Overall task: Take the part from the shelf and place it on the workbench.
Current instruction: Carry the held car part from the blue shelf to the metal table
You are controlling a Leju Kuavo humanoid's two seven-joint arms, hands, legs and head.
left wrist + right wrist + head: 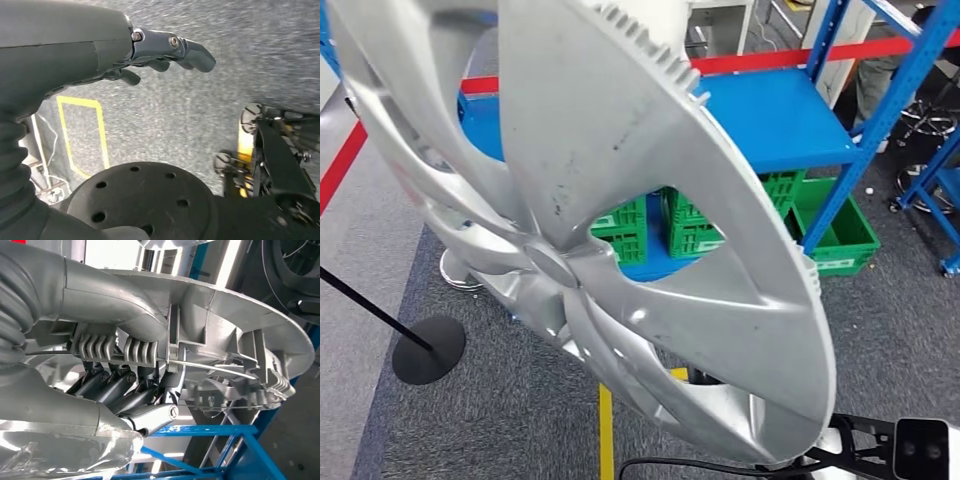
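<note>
A large silver wheel cover [622, 200] with curved spokes hangs tilted close in front of the head camera and hides much of the scene. In the right wrist view my right hand [124, 385] grips the wheel cover [234, 325] at its ribbed back edge, with the thick thumb on one side and the dark fingers curled under the rim. My left hand [166, 50] hangs over grey carpet with its fingers stretched out and holds nothing.
Behind the cover stands a blue shelf [773, 120] with green crates [622, 232] under it and another green crate [841, 235] on the floor to the right. A black stand base [429, 348] sits at the left. A yellow floor line [605, 430] runs below.
</note>
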